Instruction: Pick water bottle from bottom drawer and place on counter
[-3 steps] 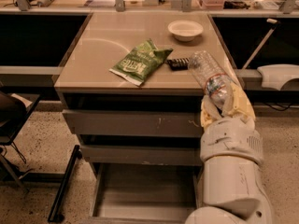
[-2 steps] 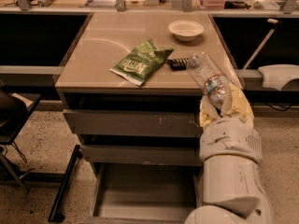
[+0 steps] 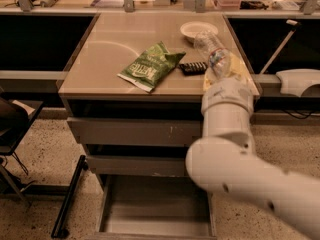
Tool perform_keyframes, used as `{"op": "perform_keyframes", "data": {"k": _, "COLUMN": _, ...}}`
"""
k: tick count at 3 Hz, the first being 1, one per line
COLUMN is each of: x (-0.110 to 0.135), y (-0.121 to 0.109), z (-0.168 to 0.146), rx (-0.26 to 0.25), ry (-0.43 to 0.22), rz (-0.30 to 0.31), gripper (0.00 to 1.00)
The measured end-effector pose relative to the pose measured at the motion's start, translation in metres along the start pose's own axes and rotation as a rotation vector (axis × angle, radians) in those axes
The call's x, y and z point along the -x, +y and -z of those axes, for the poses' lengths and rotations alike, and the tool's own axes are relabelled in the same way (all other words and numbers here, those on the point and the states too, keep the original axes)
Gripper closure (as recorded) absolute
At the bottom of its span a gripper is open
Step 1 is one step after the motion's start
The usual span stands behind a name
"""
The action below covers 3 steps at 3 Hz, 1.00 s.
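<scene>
Arm (image 3: 235, 159): white, fills the near right. It rises from the lower right corner and ends in a round wrist at the counter's front right edge.
Drawer (image 3: 150, 211): lowest of 3, pulled out. The grey floor that shows is bare, with no bottle in it. Its back right corner is hidden behind the arm.
Upper drawers (image 3: 135, 131): 2 grey fronts above it, each a little way out.
Gripper (image 3: 222, 73): just beyond the wrist, over the counter's front right corner. Its pale yellow fingers (image 3: 240, 70) are clamped on the bottle's near end, 1 on each side.
Bottle (image 3: 210, 46): clear and crinkled, held in the gripper. It is tilted, with its far end pointing back toward the bowl. It is probably a little above the top, but from this angle I cannot tell whether it touches.
Remote (image 3: 192, 67): black bar lying on the counter just left of the gripper.
Bag (image 3: 150, 66): green snack bag at mid-counter, its right corner at the remote.
Counter (image 3: 105, 49): tan top, with a broad bare stretch at left and back.
Bowl (image 3: 199, 30): white, at far right, just behind the bottle's far end.
Done: the pick out of the drawer looks finished, since the bottle is at counter height and over the top.
Left: set the bottle down on a free patch beside the remote and bowl, open the fingers, and draw the arm clear.
Progress: late, by my reading. Only the placing and release are not yet done.
</scene>
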<state>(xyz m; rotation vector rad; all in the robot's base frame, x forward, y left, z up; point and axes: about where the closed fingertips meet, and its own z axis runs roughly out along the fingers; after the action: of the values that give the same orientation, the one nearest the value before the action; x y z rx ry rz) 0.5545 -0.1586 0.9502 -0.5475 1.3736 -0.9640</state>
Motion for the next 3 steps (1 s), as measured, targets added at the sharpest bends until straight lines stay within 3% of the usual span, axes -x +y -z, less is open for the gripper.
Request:
{"op": "perform_keyframes", "data": {"k": 1, "x": 0.003, "y": 0.041, "z": -0.075, "rx": 0.053, "ry": 0.044, "rz": -0.003, "gripper": 1.00}}
{"op": "perform_keyframes", "data": {"k": 2, "x": 0.014, "y": 0.066, "z": -0.131, "rx": 0.081, "ry": 0.083, "rz": -0.057, "gripper": 1.00}}
{"op": "perform_keyframes", "data": {"k": 3, "x": 0.022, "y": 0.055, "z": -0.138, "rx": 0.060, "ry": 0.079, "rz": -0.081, "gripper": 0.81}}
